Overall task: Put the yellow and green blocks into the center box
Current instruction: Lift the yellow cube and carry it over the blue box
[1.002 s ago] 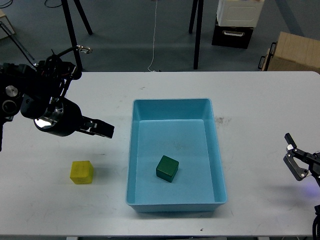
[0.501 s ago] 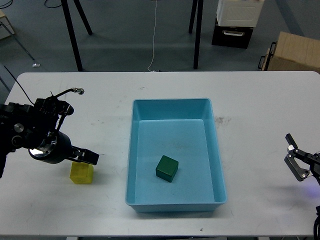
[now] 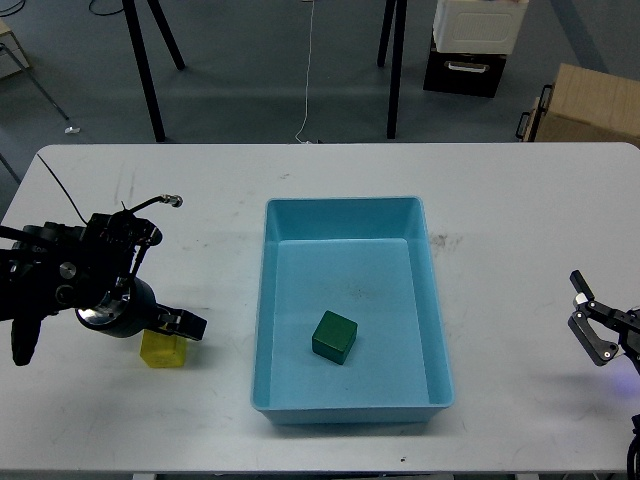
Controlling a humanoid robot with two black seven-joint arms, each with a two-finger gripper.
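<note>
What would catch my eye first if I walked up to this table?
Probably the bright blue box in the middle of the white table, with a green block lying inside it. Next, the black left arm at the left edge, its gripper right over a yellow block that sits outside the box.

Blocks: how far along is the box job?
Done: green block lies in the blue box. In hand: left pincer is right over the yellow block on the table; grip not confirmed. Left: yellow into the box. Right pincer idle.
</note>
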